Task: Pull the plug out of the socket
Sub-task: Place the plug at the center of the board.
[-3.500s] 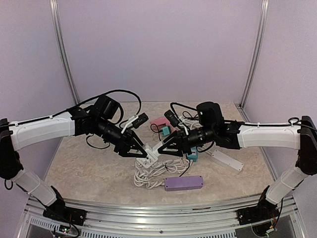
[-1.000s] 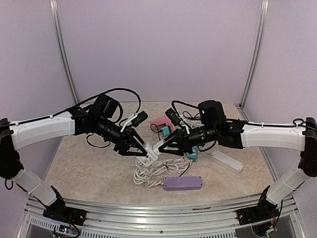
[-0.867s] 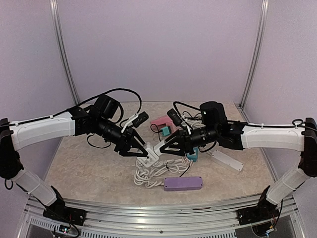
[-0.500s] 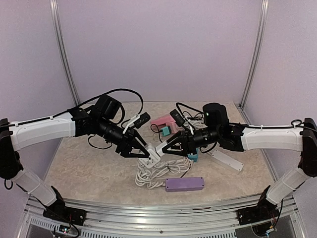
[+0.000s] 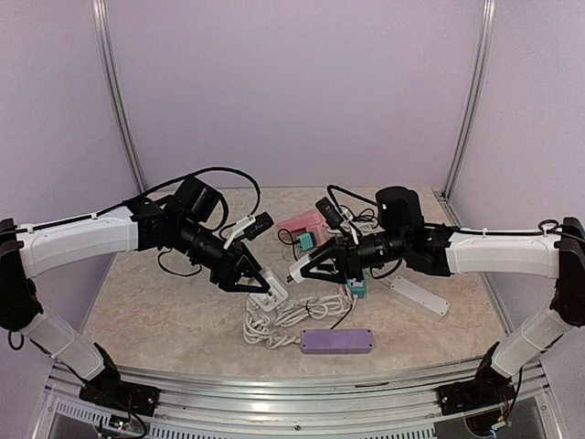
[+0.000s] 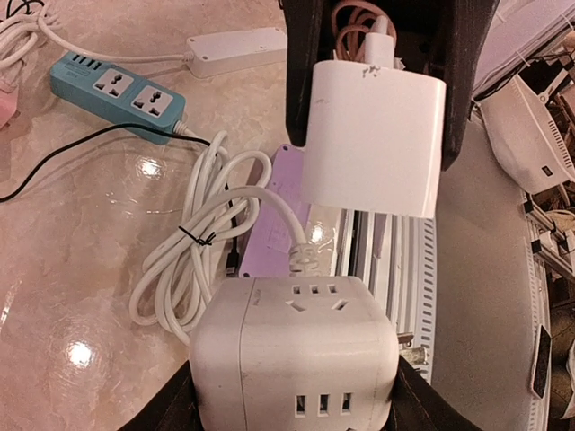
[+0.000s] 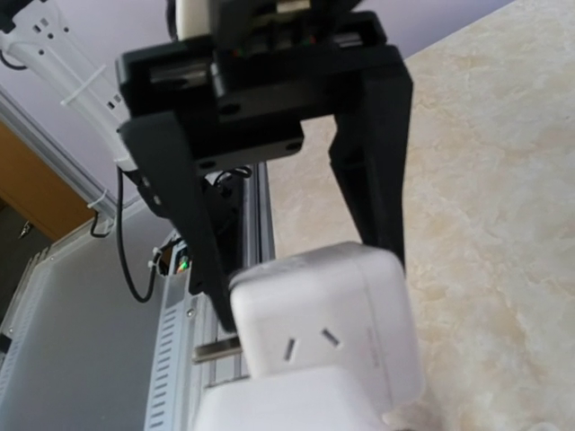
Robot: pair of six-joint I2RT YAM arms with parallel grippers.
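Pinching the socket (image 6: 292, 359) by its two sides, the left tool (image 5: 257, 283) holds that white cube above the counter (image 5: 164, 311), with one face of outlets turned toward the other arm. Facing it from the right, the right tool (image 5: 301, 268) has its black fingers (image 6: 458, 81) clamped on the plug (image 6: 373, 135), a plain white block. The plug is out of the socket: the left wrist view shows an open gap between them, the plug hanging just above and beyond the cube, not touching it.

A white cord (image 6: 193, 256) runs from the top of the socket down into a loose coil tied with a black band, lying on the counter below both tools. Just past the coil, toward the near edge, lies a purple strip (image 5: 337, 341). Farther back to the right, a teal strip (image 6: 117, 90) lies flat with its outlets up, and a white strip (image 5: 419, 295) lies beyond it, near the right arm. A thin black cable (image 6: 81, 162) trails over the counter between the teal strip and the coil.
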